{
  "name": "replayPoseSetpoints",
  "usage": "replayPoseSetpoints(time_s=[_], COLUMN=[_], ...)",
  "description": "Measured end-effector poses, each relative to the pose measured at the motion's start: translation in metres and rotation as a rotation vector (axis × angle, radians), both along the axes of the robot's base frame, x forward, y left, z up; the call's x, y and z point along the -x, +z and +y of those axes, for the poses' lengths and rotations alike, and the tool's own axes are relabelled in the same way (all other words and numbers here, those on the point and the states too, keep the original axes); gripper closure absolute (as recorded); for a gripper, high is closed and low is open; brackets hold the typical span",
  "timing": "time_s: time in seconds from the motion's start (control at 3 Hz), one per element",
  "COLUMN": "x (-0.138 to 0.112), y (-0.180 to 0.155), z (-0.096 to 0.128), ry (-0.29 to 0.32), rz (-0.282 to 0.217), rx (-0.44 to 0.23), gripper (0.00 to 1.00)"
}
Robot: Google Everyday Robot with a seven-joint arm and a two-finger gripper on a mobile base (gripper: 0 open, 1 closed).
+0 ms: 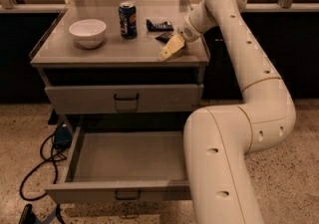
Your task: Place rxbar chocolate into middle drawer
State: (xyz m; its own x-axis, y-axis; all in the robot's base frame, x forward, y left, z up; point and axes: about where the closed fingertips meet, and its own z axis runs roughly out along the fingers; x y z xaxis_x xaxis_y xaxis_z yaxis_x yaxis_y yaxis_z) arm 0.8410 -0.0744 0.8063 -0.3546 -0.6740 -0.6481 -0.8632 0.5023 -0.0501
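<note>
Gripper is sitting on surface just beside rxbar chocolate, grip state unreadable, likely risking shoving it toward dark packet rather than carrying it to open middle drawer.

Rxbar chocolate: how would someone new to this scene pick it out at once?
On the cabinet top, right of the can, two dark wrappers lie near the gripper. The rxbar chocolate is the smaller, crumpled one right beside the gripper; the flat packet behind it carries light print.
</note>
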Motion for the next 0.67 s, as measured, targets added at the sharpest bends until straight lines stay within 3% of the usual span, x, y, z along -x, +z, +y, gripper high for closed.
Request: replayPoseSetpoints(time_s=[0.33,0.67], x=[0.0006,0.0006], y=[-0.0010,-0.0010], z=[0.0007,0.0007], ry=[0.002,0.002], rz=[0.004,0.004], rx=[0.000,0.000], gripper=[0.00,0.18])
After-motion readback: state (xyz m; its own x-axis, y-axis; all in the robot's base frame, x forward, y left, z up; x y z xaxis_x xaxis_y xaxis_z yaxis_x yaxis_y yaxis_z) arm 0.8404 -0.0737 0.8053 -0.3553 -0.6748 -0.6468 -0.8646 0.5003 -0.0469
